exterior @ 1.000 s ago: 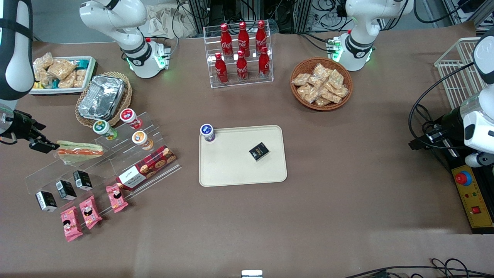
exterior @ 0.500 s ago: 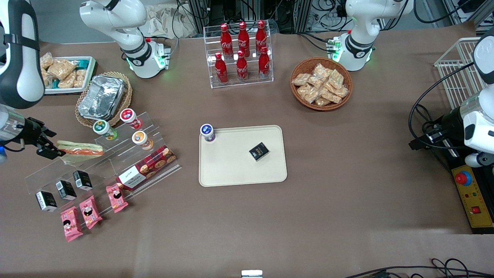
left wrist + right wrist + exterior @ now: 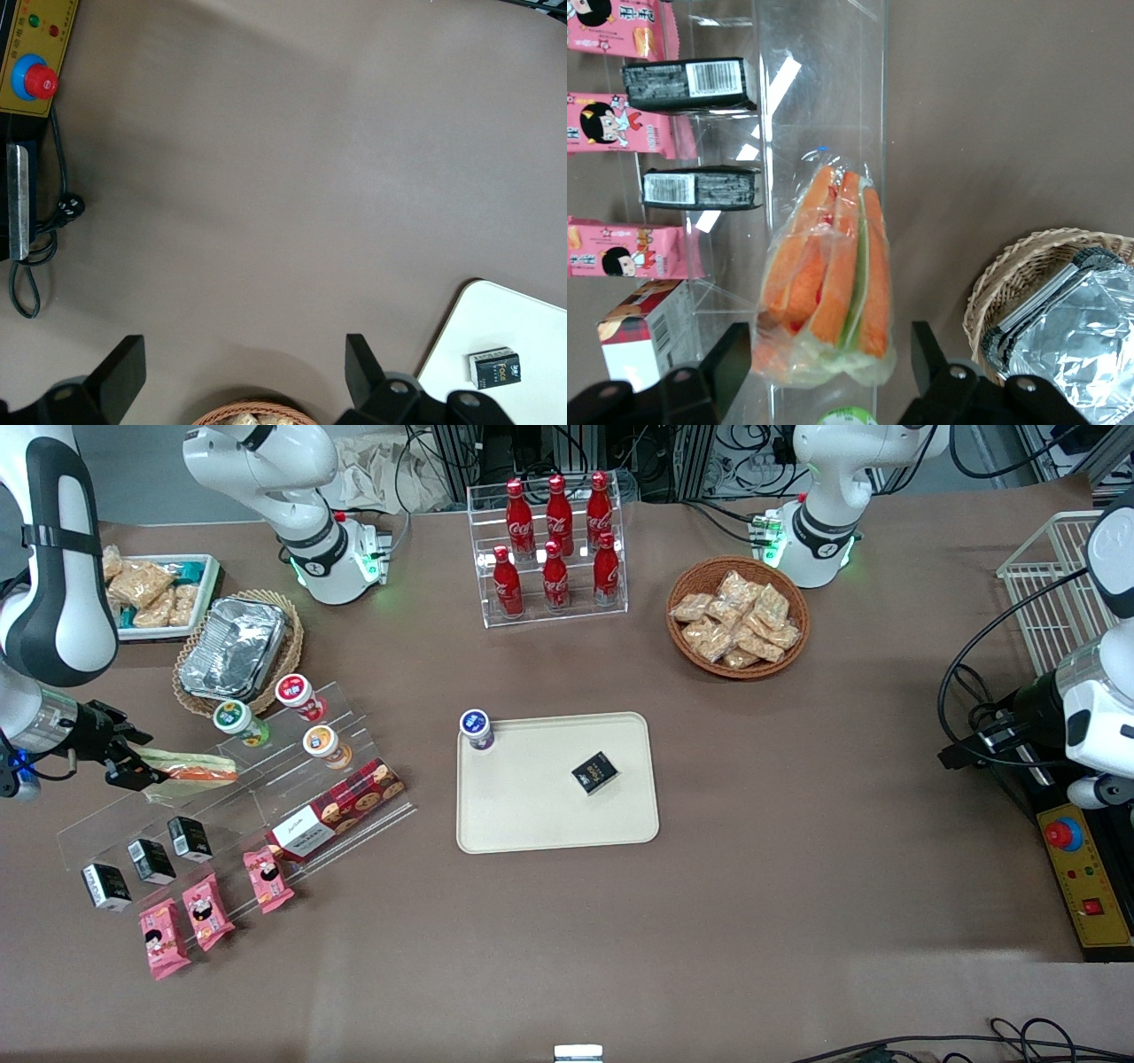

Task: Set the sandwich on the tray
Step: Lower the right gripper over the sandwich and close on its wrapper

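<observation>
From the front camera, the sandwich (image 3: pixel 190 767) lies on the upper step of a clear acrylic display stand (image 3: pixel 239 797) toward the working arm's end of the table, with the right arm's gripper (image 3: pixel 133 766) at its outer end, fingers spread to either side of the wrap and not yet pressed onto it. The tray (image 3: pixel 532 815) sits mid-table, well apart from the sandwich; it carries a small black box (image 3: pixel 594 771) and a little blue-lidded cup (image 3: pixel 477 729) at one corner, with plenty of bare surface left. From the left wrist camera, only a corner of the tray (image 3: pixel 532 336) with the black box (image 3: pixel 494 367) shows; no sandwich is on it. From the right wrist camera, the sandwich (image 3: pixel 826 279) rests on the stand, its orange and green layers visible through the wrap, one end lying between the gripper's (image 3: pixel 833 372) spread fingers. Judging from this, the task is at its start: grasping, lifting, carrying and setting down all remain.
</observation>
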